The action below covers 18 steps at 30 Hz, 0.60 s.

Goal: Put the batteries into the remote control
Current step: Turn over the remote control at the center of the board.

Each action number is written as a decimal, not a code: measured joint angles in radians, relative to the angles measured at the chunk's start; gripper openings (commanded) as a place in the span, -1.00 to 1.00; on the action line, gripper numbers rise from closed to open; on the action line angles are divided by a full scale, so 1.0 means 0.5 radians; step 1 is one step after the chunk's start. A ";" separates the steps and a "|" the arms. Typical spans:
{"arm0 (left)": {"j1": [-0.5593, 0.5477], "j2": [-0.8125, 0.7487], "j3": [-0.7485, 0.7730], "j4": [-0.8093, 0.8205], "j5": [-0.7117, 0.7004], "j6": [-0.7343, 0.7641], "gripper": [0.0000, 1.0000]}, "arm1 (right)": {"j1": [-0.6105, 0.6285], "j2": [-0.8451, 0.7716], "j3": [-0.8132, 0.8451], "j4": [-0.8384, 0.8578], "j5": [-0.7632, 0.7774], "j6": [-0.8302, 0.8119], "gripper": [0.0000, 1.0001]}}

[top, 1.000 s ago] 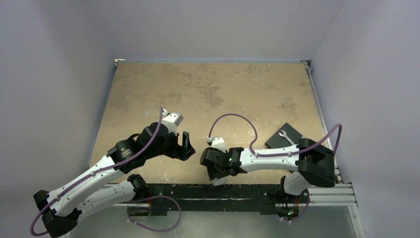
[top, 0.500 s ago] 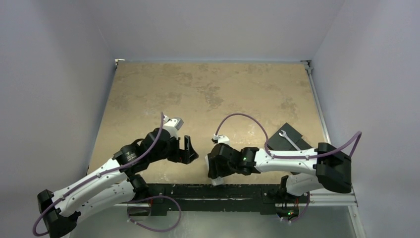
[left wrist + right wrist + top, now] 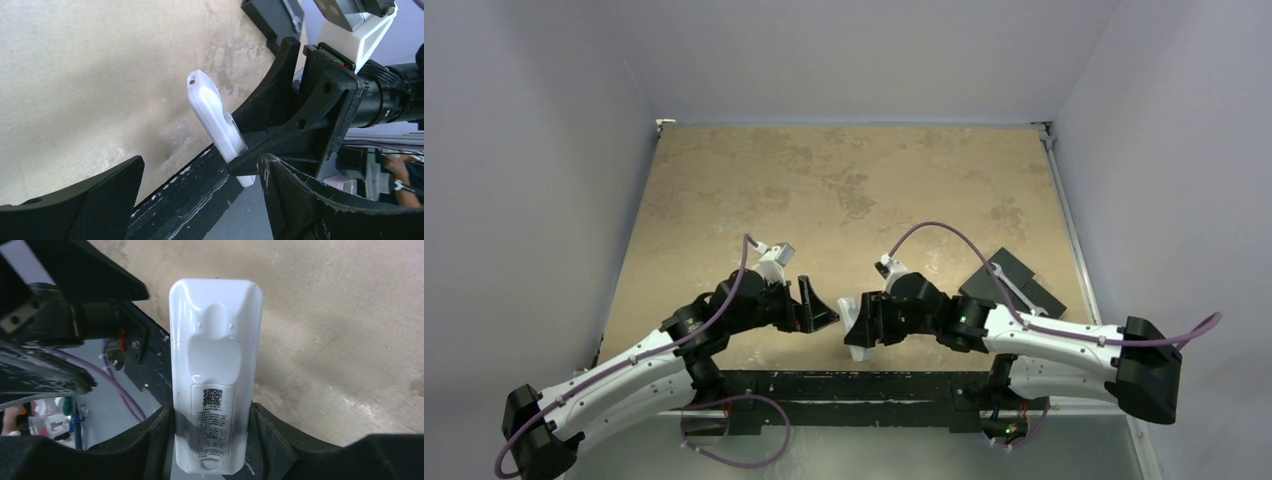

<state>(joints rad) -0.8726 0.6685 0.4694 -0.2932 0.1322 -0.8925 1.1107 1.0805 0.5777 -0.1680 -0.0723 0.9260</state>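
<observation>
One remote (image 3: 215, 375); zero batteries in view from any camera. My right gripper (image 3: 212, 440) clamps it by the long edges at the labelled end, back facing the wrist camera, lifted above the near edge of the table (image 3: 824, 180). Shell looks light, stiff and glossy, so likely slick: best squeezed on the flat sides, not the rounded tip. Back panel (image 3: 215, 420) appears closed. My left gripper (image 3: 816, 310) stands wide, holding nothing, just beside the remote. One black box (image 3: 1014, 280) sits far right.
</observation>
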 measured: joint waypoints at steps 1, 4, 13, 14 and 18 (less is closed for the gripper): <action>0.000 -0.003 -0.017 0.043 0.013 -0.021 0.71 | -0.008 -0.024 -0.005 0.015 -0.014 -0.002 -0.78; 0.004 -0.013 -0.076 0.181 0.059 -0.098 0.71 | -0.045 -0.109 -0.034 0.058 -0.073 -0.004 -0.79; 0.062 -0.092 -0.220 0.632 0.176 -0.335 0.75 | -0.234 -0.376 -0.123 0.174 -0.302 -0.006 -0.81; 0.072 -0.099 -0.240 0.696 0.194 -0.367 0.75 | -0.252 -0.401 -0.126 0.188 -0.327 -0.005 -0.81; 0.112 -0.100 -0.352 0.981 0.264 -0.508 0.75 | -0.296 -0.455 -0.126 0.282 -0.433 0.010 -0.81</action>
<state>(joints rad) -0.8165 0.6186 0.2935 0.1974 0.2642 -1.1465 0.9627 0.8528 0.5148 -0.0269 -0.2890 0.9310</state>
